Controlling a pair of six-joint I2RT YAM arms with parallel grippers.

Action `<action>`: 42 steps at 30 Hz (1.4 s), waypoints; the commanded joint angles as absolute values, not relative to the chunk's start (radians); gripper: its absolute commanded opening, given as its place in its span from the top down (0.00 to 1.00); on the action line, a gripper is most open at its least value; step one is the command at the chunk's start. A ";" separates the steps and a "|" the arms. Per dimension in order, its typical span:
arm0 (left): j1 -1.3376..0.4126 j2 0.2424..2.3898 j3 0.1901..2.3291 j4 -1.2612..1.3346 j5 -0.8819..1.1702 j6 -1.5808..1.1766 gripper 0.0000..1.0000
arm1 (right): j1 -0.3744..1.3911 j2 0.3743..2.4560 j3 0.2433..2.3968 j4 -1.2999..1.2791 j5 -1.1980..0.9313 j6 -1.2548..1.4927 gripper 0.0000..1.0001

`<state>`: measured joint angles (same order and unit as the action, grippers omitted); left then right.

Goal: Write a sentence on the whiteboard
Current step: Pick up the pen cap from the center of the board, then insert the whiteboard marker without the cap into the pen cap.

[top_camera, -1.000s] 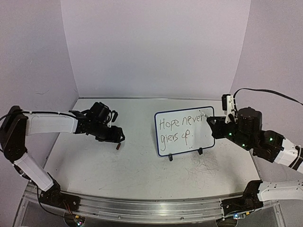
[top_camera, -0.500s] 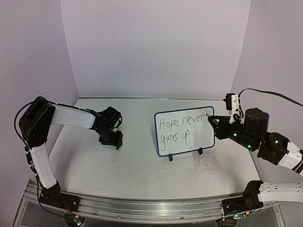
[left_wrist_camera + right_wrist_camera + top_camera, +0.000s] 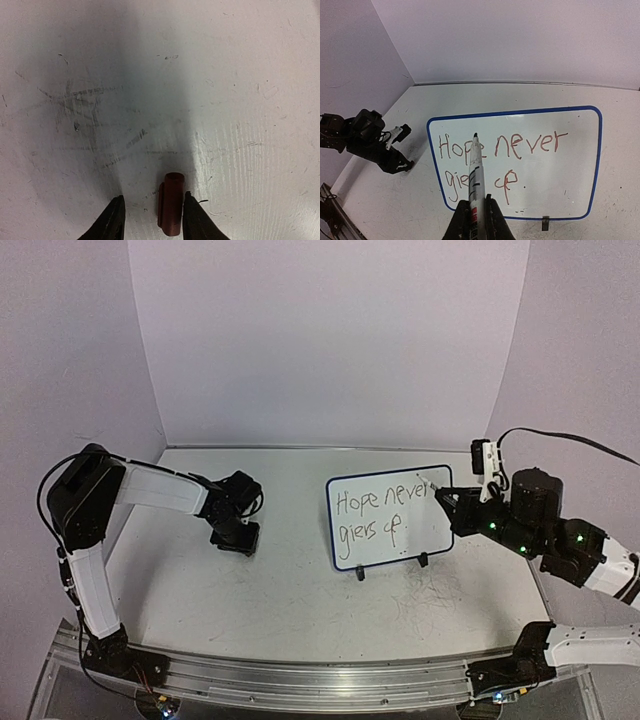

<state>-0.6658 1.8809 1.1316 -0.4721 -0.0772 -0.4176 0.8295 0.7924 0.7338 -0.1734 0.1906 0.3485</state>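
Right claw [image 3: 447, 503], clamped on the marker [image 3: 437, 490], hangs at two o'clock of the whiteboard [image 3: 425, 535], which stands a little right of the table's [image 3: 300, 610] centre. Left wrist: left claw [image 3: 152, 225], spread, straddles a loose cap [image 3: 170, 210]. Right wrist: any forward nudge could smear the sentence [image 3: 505, 150] or tip the whiteboard.

The left arm [image 3: 150, 488] is built of smooth white plastic link shells joined by chunky black joint housings, with a thin black cable [image 3: 42, 502] looping along its side. The right arm [image 3: 545, 525] has the same white-and-black make, plus small green indicator lights [image 3: 487, 528] on its dark motor blocks, a boxy white wrist camera [image 3: 484, 460] and a thicker black lead [image 3: 570, 435]. Each ends in a black base mount [image 3: 108, 650]. The left pincer [image 3: 153, 197] and right pincer [image 3: 477, 207] each have two tapered black fingers
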 commanded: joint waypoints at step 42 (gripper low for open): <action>-1.026 1.048 0.792 -0.209 0.069 0.158 1.00 | 0.893 1.416 1.199 -0.214 -0.755 0.271 1.00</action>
